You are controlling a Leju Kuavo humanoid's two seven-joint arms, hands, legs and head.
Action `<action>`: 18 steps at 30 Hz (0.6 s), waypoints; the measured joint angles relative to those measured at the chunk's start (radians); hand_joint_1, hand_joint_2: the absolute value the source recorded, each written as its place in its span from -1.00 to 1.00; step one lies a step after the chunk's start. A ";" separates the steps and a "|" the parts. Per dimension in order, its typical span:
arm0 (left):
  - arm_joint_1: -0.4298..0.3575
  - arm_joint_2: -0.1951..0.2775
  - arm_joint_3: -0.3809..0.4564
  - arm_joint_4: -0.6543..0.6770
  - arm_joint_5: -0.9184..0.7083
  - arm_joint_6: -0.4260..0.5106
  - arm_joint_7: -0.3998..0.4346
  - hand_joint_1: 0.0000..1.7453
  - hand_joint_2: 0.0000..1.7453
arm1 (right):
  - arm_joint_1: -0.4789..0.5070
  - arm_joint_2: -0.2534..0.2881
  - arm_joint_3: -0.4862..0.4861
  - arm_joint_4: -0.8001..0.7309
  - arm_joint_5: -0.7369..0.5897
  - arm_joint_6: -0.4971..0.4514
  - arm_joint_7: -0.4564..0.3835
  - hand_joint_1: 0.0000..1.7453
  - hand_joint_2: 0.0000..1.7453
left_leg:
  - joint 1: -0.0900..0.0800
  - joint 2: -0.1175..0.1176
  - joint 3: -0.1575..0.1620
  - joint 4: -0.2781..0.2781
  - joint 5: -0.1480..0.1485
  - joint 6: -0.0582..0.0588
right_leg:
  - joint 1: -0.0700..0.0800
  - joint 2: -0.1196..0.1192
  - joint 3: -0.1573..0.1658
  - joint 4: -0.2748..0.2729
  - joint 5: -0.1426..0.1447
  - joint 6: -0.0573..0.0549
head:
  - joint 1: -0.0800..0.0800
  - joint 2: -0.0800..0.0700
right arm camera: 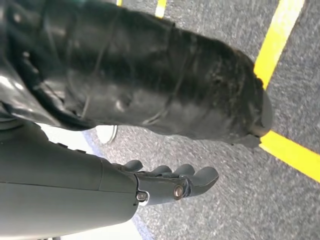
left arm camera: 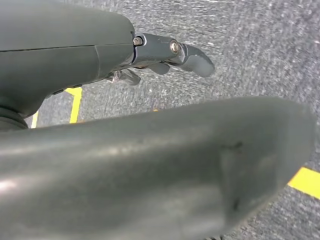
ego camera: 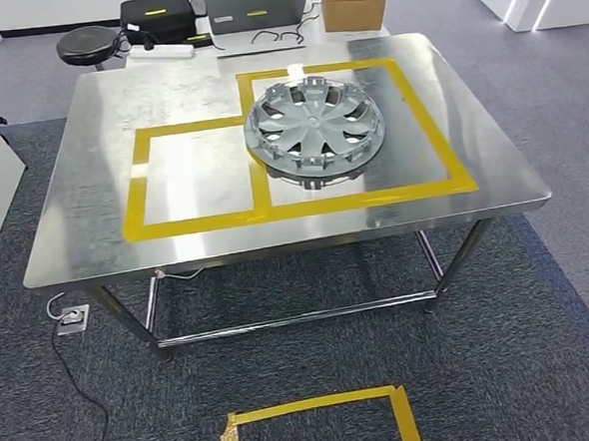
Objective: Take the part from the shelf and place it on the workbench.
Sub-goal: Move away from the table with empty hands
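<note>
Both hands hung over carpet, my left hand [left arm camera: 166, 52] and right hand [right arm camera: 170, 182] w/ fingers loosely apart, holding nothing. Part [ego camera: 314, 129] lay on workbench [ego camera: 95, 208], at 1 o'clock from its center.

The left hand [left arm camera: 166, 52] hangs low over the carpet, fingers stretched out straight and holding nothing. The right hand [right arm camera: 170, 182] hangs the same way, its fingers extended side by side with nothing in them. In the wrist views both sets of fingers point toward about three o'clock.
</note>
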 joint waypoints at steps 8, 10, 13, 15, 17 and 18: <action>0.000 -0.001 0.000 0.000 -0.003 -0.004 0.004 -1.00 -1.00 | 0.001 0.000 0.001 0.000 0.005 0.000 0.000 -1.00 -1.00 | -0.016 0.003 -0.053 -0.001 0.045 0.026 | 0.006 0.002 -0.022 0.174 -0.114 -0.008 | 0.015 0.000; 0.000 -0.002 0.000 0.000 -0.003 -0.006 0.005 -1.00 -1.00 | -0.001 -0.001 0.001 0.000 0.006 0.000 0.000 -1.00 -1.00 | -0.021 0.003 -0.056 0.000 0.052 0.022 | 0.014 0.001 0.069 0.021 -0.072 -0.027 | 0.014 0.000; -0.001 -0.002 0.000 0.000 -0.004 -0.009 0.006 -1.00 -1.00 | -0.004 -0.003 0.001 0.000 0.007 0.000 0.000 -1.00 -1.00 | -0.020 0.005 -0.059 0.002 0.062 0.007 | 0.022 -0.001 0.097 -0.043 -0.057 -0.039 | 0.014 0.000; -0.001 -0.002 0.000 0.000 -0.005 -0.010 0.006 -1.00 -1.00 | -0.003 -0.002 0.001 0.000 0.007 0.000 0.000 -1.00 -1.00 | -0.018 0.005 -0.064 0.010 0.057 -0.006 | 0.018 -0.004 0.094 -0.052 -0.043 -0.048 | 0.014 0.000; 0.000 -0.001 0.000 0.000 -0.006 -0.010 0.007 -1.00 -1.00 | -0.002 -0.001 0.001 0.001 0.007 0.000 0.001 -1.00 -1.00 | -0.015 0.004 -0.090 0.074 0.002 -0.018 | 0.011 -0.008 0.090 -0.061 -0.027 -0.056 | 0.007 0.000; 0.001 -0.001 0.000 0.000 -0.006 -0.010 0.008 -1.00 -1.00 | -0.002 -0.001 0.001 0.001 0.007 0.000 0.001 -1.00 -1.00 | -0.011 0.004 -0.112 0.134 -0.040 -0.024 | 0.011 -0.009 0.086 -0.061 -0.021 -0.058 | 0.004 0.000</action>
